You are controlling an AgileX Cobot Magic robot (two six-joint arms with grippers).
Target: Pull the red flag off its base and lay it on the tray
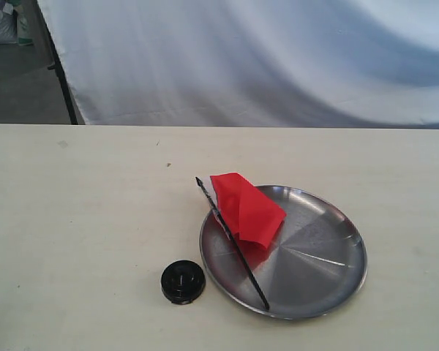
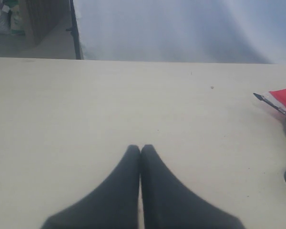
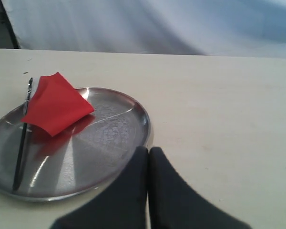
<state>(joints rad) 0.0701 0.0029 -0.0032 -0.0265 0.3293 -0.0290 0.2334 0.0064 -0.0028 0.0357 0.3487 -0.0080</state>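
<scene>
Base nr tray rim; flag atop

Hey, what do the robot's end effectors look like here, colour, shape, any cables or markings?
The left end effector and the right end effector look alike: each has two plain matt black fingers, broad near the camera and curving in to narrow rounded tips. No cables, markings or labels show on them. The arms themselves are outside every view.
</scene>
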